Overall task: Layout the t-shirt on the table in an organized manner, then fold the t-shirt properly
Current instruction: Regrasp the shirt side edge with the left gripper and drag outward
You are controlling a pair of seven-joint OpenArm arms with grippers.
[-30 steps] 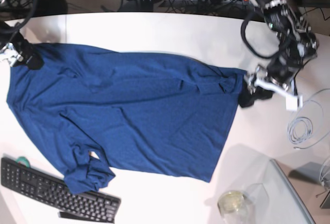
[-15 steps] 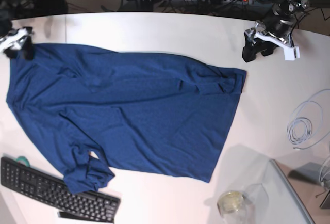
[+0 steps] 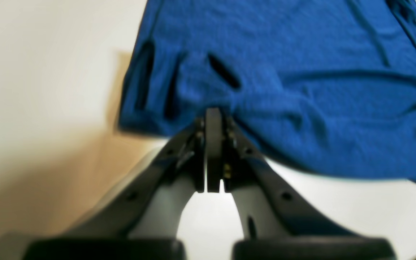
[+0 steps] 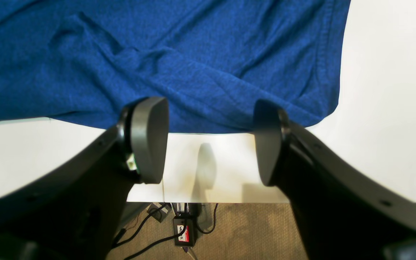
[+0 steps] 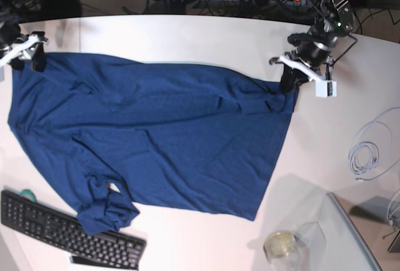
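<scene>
My left end effector (image 5: pixel 289 83) has just come back down from the far side of the tabletop (image 5: pixel 187 34) and clenched at the corner of the t-shirt (image 5: pixel 156 140), though I cannot tell whether cloth is pinched. My right end effector (image 4: pixel 208 144) hangs released just off the opposite corner. The shirt lies spread but rumpled, one sleeve bunched near the keyboard (image 5: pixel 69 230), so I judge layout unfinished.

Base cam overhead; wrist cams low, close, left blurry, all sharing t-shirt (image 5: pixel 150 140).
</scene>
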